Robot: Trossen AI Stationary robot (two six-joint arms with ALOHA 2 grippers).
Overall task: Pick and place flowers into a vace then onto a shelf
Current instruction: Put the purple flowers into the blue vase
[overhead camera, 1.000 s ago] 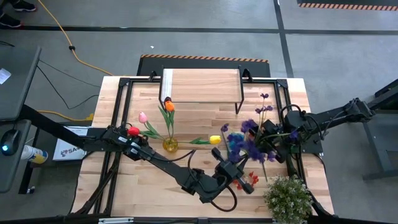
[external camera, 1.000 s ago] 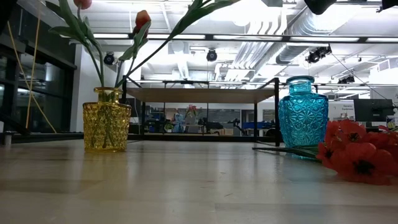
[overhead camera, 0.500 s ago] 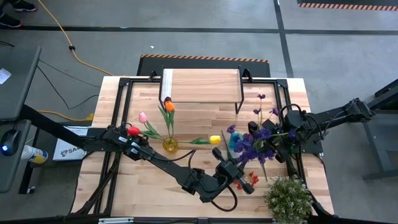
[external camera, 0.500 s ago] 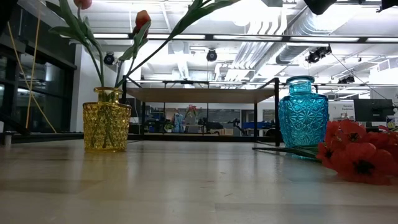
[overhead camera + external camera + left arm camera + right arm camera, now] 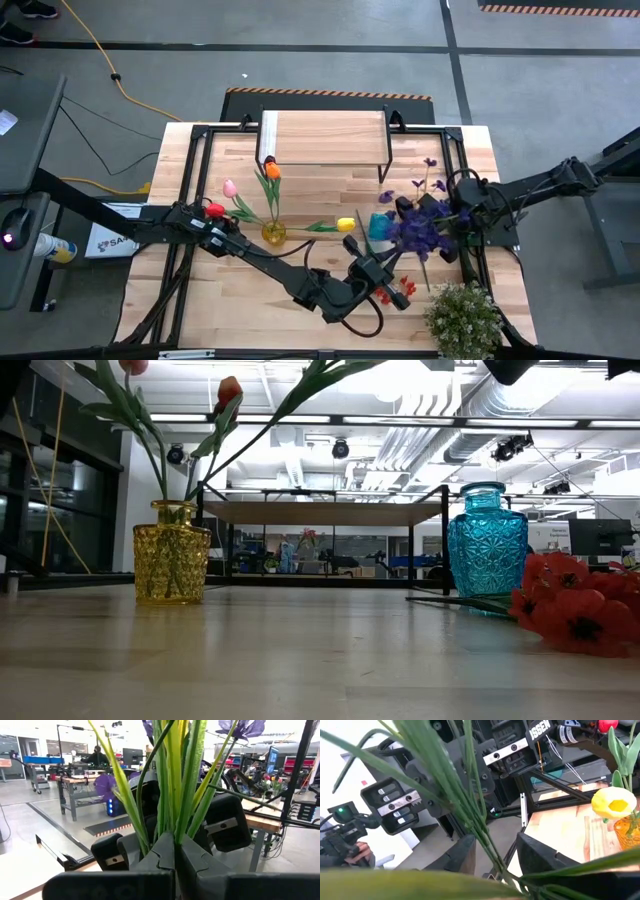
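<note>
— Left gripper (image 5: 175,851) pressed together on the green stems of the purple sprays (image 5: 420,228), low on the stalks. Blooms stand up above it in its wrist view.

— Right side?

— Right gripper (image 5: 495,852) reaches in from the table's right edge. The same stems run between its fingers (image 5: 540,855), which look spread wider than the stalks, so probably not clamping; the close view is cluttered, I won't swear to it.

— What moved in the last second?

— The purple heads. They sat over the blue vase (image 5: 380,222) and hid it from above; now they have swung toward the right arm and the vase mouth shows clear. Left arm barely shifted.

— Meaning for the job?

— My reading: the bunch is not in the blue vase yet. It hangs above the table, just beside the vase on the right arm's side. The tilt needs correcting before stems go down the neck.

— Rest of the table?

— Yellow vase (image 5: 172,550) already holds tulips. Red spray (image 5: 570,605) lies flat on the wood near the blue vase, untouched. Shelf (image 5: 325,137) at the far edge carries nothing.
</note>
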